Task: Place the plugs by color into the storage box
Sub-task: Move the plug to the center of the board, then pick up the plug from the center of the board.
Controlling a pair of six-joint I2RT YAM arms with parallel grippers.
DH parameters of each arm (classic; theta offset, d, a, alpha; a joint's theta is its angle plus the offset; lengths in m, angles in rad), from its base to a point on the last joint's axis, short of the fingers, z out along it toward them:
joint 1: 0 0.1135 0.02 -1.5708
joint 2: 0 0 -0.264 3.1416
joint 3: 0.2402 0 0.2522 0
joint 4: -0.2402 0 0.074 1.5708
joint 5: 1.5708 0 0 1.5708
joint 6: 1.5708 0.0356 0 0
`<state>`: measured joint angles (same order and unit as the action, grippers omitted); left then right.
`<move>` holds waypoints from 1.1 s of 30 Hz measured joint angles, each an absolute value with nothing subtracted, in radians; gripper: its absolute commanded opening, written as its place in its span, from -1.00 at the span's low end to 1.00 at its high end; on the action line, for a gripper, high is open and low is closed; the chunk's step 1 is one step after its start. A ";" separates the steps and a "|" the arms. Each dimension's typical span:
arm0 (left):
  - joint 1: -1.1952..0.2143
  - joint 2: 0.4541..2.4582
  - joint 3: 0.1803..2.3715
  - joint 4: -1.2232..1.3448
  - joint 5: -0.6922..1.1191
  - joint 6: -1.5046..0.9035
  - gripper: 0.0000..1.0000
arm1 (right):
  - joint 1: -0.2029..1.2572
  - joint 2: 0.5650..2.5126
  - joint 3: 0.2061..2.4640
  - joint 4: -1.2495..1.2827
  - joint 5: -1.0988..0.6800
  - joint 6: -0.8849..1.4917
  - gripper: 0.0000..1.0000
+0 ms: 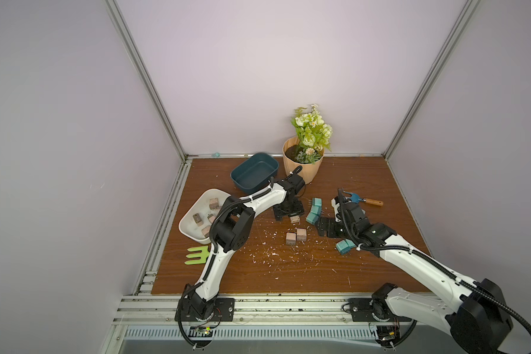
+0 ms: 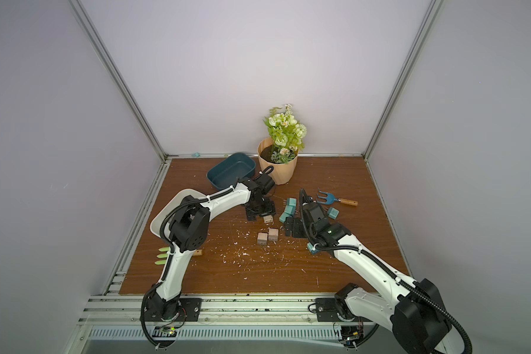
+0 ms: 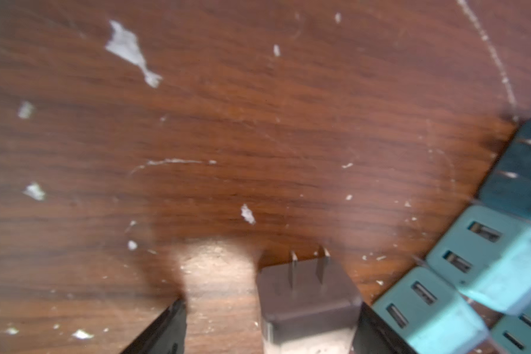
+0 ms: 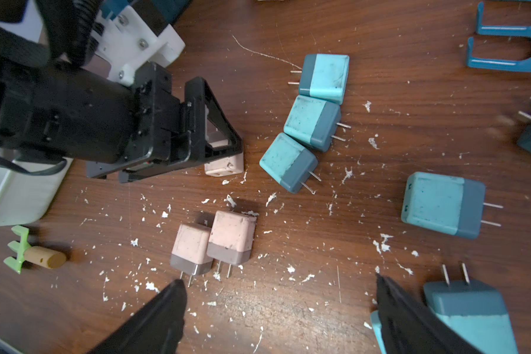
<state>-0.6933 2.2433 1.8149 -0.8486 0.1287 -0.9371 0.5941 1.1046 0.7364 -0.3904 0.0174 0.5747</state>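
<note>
Roughly a third done, judging by the trays. Counting four-ish beige plugs (image 1: 214, 203) in the white tray (image 1: 189, 226) at 9 o'clock, zero in the blue tray (image 1: 255, 174) at 11 o'clock. Leaves three beige and all the teal plugs (image 4: 314, 122) loose mid-tabletop (image 1: 288, 275). Spotting the left pincer (image 3: 272, 305) straddling a loose beige plug (image 3: 307, 294), not clamped yet; right pincer (image 4: 279, 282) gaping, empty.

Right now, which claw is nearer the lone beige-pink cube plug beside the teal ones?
Left. The left claw straddles the beige-pink cube plug; the right claw sits apart, off to its right.
</note>
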 measured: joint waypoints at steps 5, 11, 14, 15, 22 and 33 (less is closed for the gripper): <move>-0.694 2.232 1.792 -0.868 0.085 -0.918 0.60 | 0.594 1.103 0.728 -0.389 0.017 0.582 0.97; -0.694 2.187 1.735 -0.888 0.040 -0.900 0.54 | 0.594 1.103 0.728 -0.384 0.015 0.586 0.97; -0.694 2.169 1.730 -0.894 0.012 -0.889 0.52 | 0.594 1.103 0.728 -0.381 0.012 0.588 0.96; -0.694 2.162 1.731 -0.894 0.000 -0.884 0.54 | 0.594 1.103 0.728 -0.380 0.012 0.588 0.96; -0.694 2.155 1.792 -0.897 -0.031 -0.826 0.82 | 0.594 1.103 0.728 -0.378 0.002 0.588 0.97; -0.715 2.200 1.779 -0.903 -0.018 -0.844 0.84 | 0.594 1.104 0.727 -0.377 -0.005 0.589 0.97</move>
<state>-0.7147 2.1998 1.7794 -0.9028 -0.0181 -0.8436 0.5941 1.1038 0.7269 -0.3771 -0.0048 0.5888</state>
